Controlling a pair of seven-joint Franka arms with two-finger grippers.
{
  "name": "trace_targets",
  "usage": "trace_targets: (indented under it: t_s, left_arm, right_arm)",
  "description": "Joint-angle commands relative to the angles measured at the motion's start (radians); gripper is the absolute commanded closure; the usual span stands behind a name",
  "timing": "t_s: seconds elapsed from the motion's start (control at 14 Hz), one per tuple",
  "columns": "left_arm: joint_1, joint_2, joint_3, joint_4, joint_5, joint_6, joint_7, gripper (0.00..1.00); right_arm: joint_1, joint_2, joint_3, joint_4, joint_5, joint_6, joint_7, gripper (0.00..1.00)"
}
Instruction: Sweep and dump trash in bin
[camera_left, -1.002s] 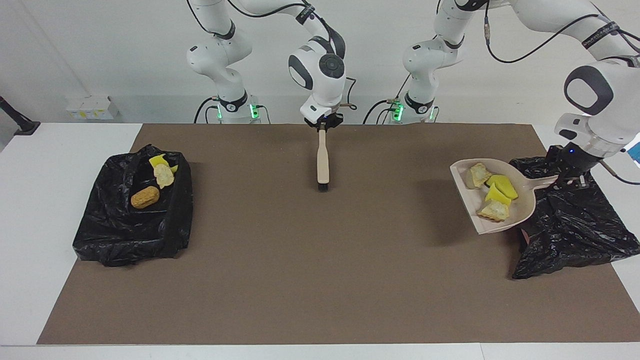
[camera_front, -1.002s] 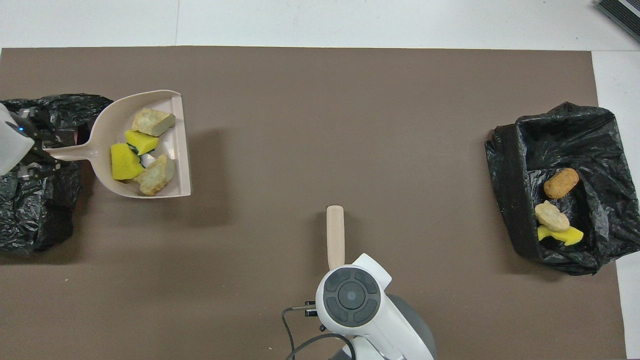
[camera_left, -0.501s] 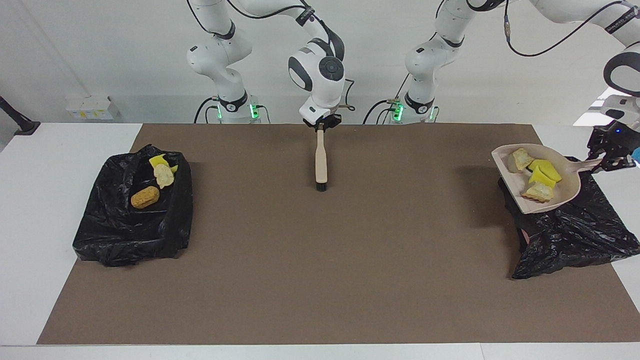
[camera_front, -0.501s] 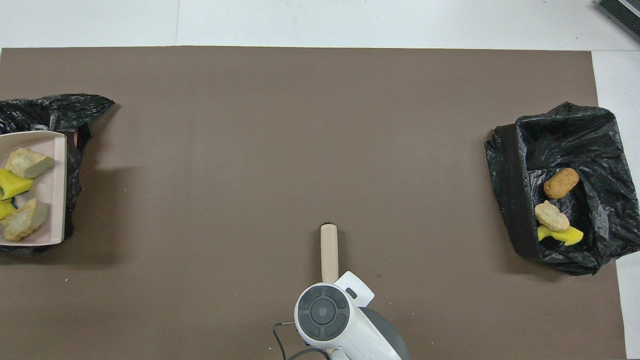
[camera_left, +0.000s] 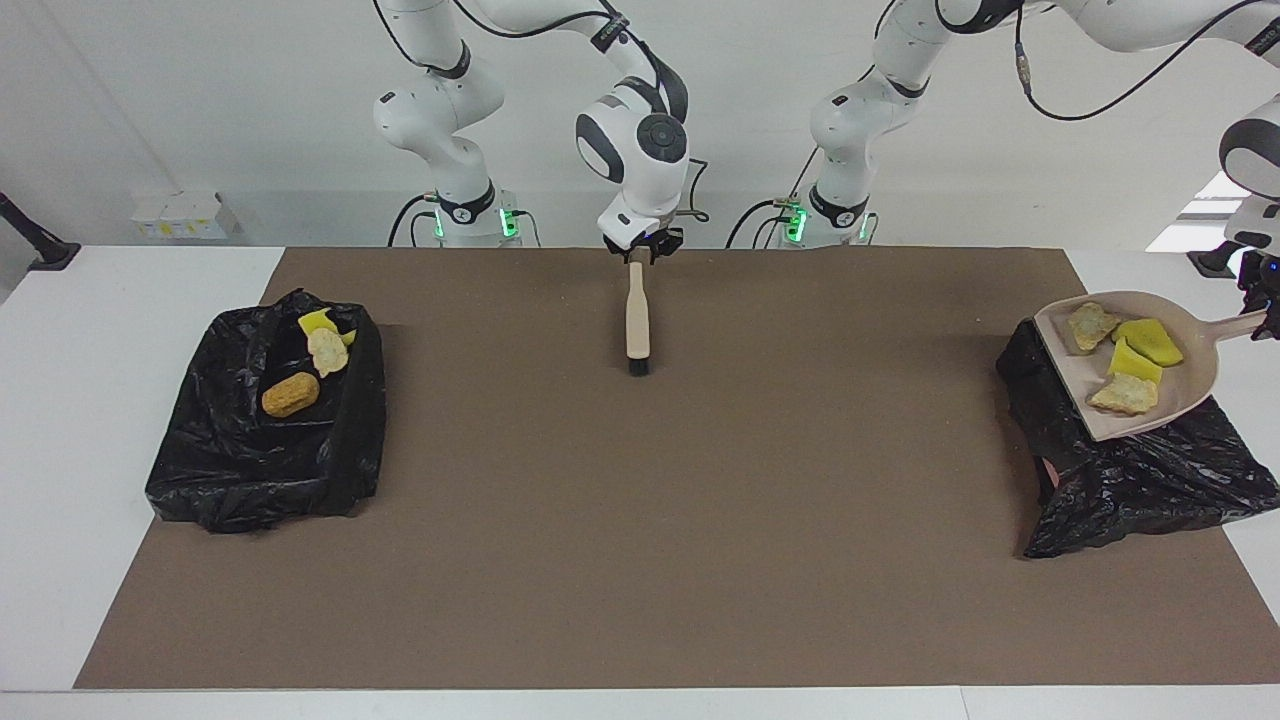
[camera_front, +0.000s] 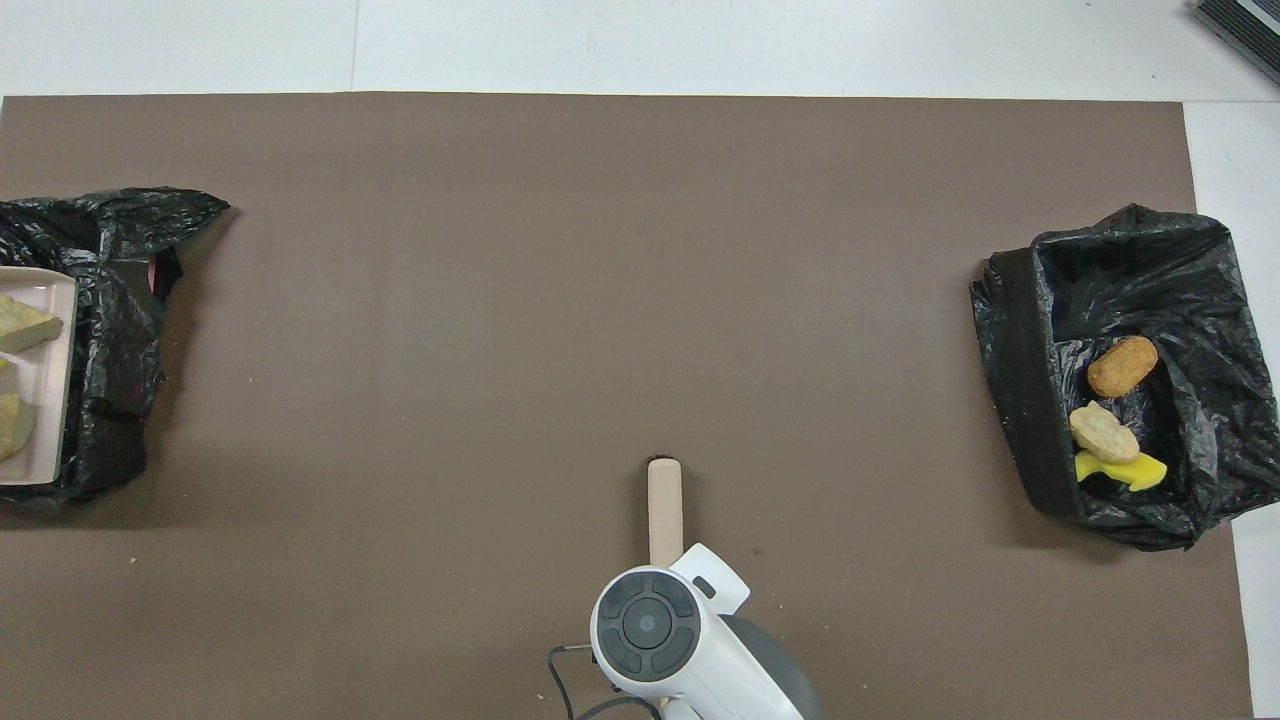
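— Over the black bag at the left arm's end of the worktop hangs the beige dustpan, tilted, with four scraps in it: two pale lumps and two yellow sponge pieces, one showing a green edge.

— And what has it?

— The left gripper, at the end of the pan's handle. Only a dark sliver of it shows at the edge of the facing view, so whether the jaws are closed on the handle cannot be told. From overhead it is out of view altogether; just the pan's lip and parts of two scraps show.

— The right one?

— The right gripper is up over the robots' edge of the brown mat, jaws opening around the top of a brush. The brush slants down from the jaws, away from the robots, its dark bristles lowest; whether they touch the mat is hard to say. Overhead, the arm's wrist hides the jaws and the handle's upper end.

— The other trash?

— Well off from those jaws, toward the right arm's end, in a second black bag: an orange-brown lump, a pale lump, and a yellow sponge piece partly tucked under the pale one.
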Motion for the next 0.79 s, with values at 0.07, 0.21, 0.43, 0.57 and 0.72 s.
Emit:
trace_targets:
  t_s: [0.07, 0.21, 0.43, 0.57, 0.72]
  left_arm:
    - [-0.044, 0.002, 0.008, 0.019, 0.188, 0.024, -0.152, 1.00]
    - [-0.039, 0.001, 0.010, 0.005, 0.246, 0.102, -0.152, 1.00]
    - [-0.039, -0.004, 0.010, 0.007, 0.318, 0.154, -0.154, 1.00]
    - [-0.045, -0.004, 0.010, 0.014, 0.366, 0.152, -0.155, 1.00]
    - [-0.045, -0.005, 0.010, 0.013, 0.381, 0.152, -0.164, 1.00]
  right_arm:
    - [-0.026, -0.013, -0.009, 0.021, 0.000, 0.024, -0.010, 0.37]
    - [-0.109, -0.013, -0.008, 0.062, -0.001, 0.024, -0.044, 0.26]
    - [-0.231, -0.015, -0.009, 0.140, -0.001, 0.016, -0.154, 0.20]
    - [-0.325, -0.015, -0.009, 0.191, -0.001, 0.009, -0.167, 0.06]
    - [-0.390, -0.016, -0.012, 0.231, -0.053, 0.018, -0.167, 0.00]
